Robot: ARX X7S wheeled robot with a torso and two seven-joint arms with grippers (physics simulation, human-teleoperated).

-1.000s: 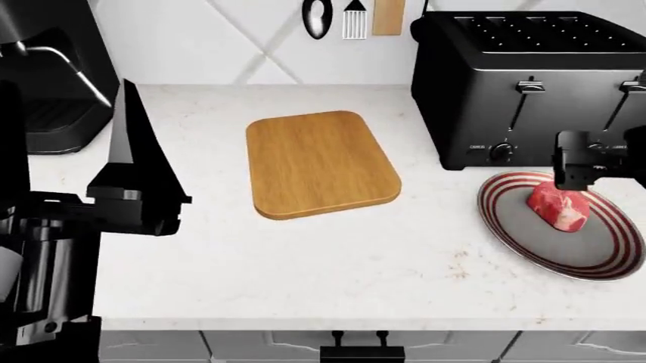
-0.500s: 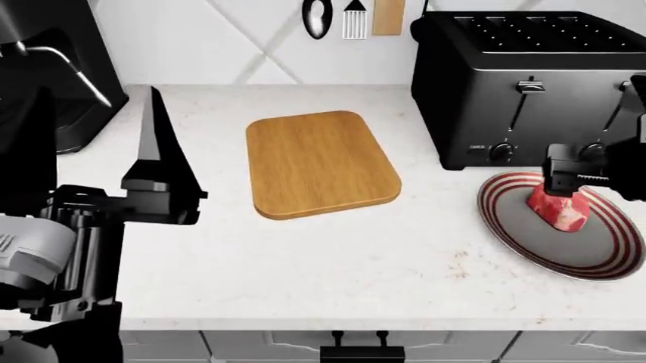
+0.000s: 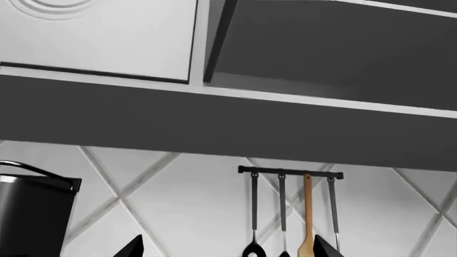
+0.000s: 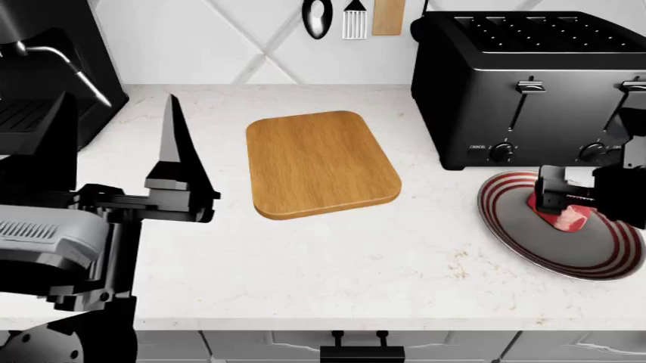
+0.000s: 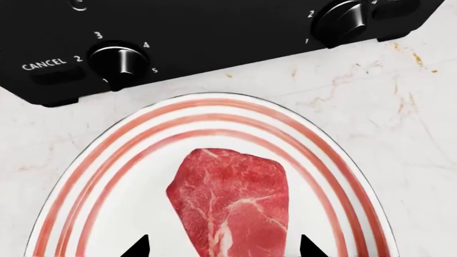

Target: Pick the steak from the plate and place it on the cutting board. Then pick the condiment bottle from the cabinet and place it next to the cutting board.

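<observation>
On the white worktop [image 4: 333,257], near its right edge, sits the big black toaster [image 4: 525,83]. Just in front of the toaster lies the plate [image 4: 525,246] with red rings, close to the worktop's front right corner. The cutting board [image 4: 318,162] lies near the middle of the worktop, well apart from the plate and to its left.

The steak [image 5: 232,206] rests in the middle of the plate. Its long side runs from the toaster side toward the front edge of the worktop.

The right gripper [image 4: 576,200] is right above the steak, much nearer to it than the other arm. In the right wrist view its two dark tips show wide apart, one on each side of the meat, across its short way. They do not look like they squeeze it yet. I think it only needs to go down a little and close.

The left gripper [image 4: 121,147] is up by the worktop's left edge, wide and holding nothing, pointing toward the wall.
</observation>
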